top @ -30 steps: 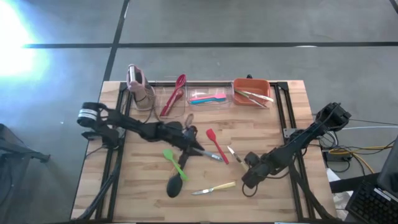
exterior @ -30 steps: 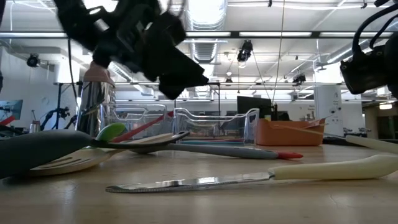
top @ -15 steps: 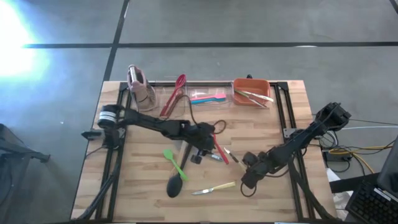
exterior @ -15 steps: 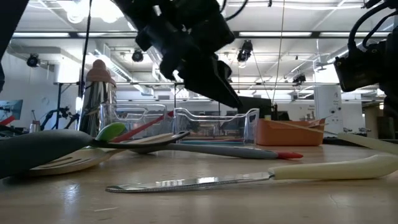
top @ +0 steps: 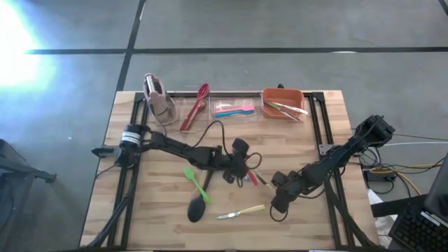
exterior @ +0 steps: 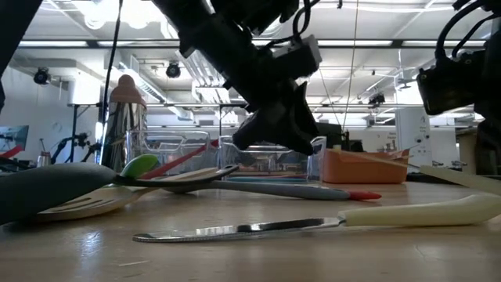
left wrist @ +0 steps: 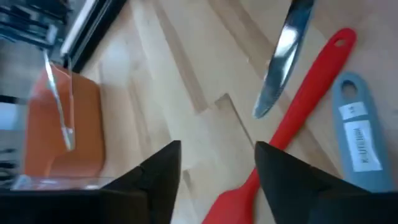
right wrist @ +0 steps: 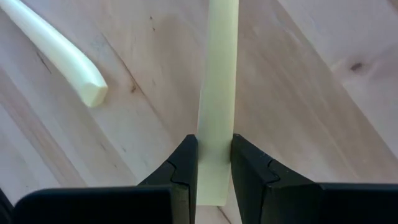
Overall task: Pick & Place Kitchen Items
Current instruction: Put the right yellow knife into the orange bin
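Observation:
My left gripper [top: 244,170] is open and empty, low over a red spatula [left wrist: 292,124] at mid-table. A knife blade [left wrist: 283,56] and a blue-grey handle [left wrist: 356,138] lie beside the spatula. My right gripper [top: 276,187] is shut on a pale-handled knife [top: 263,175] right of centre. A second pale-handled knife [top: 241,211] lies flat near the front edge. A green spatula [top: 193,179] and a black ladle [top: 197,208] lie left of it. My right gripper pinches the knife's pale handle [right wrist: 216,134] near its free end between its two fingers. The fingers lie along the handle, slanting in from the table's near right. I cannot tell whether the knife is clear of the wood.
Along the far edge stand a pink-topped metal bottle, a clear bin [top: 222,112] with a red spoon, another with pink and blue utensils, and an orange bin [top: 283,105] with metal utensils. Bare wood lies at the front left and front right.
My left gripper has reached toward the table's right edge and down, from beside the green spatula to just over the red spatula. The utensils have stayed where they were.

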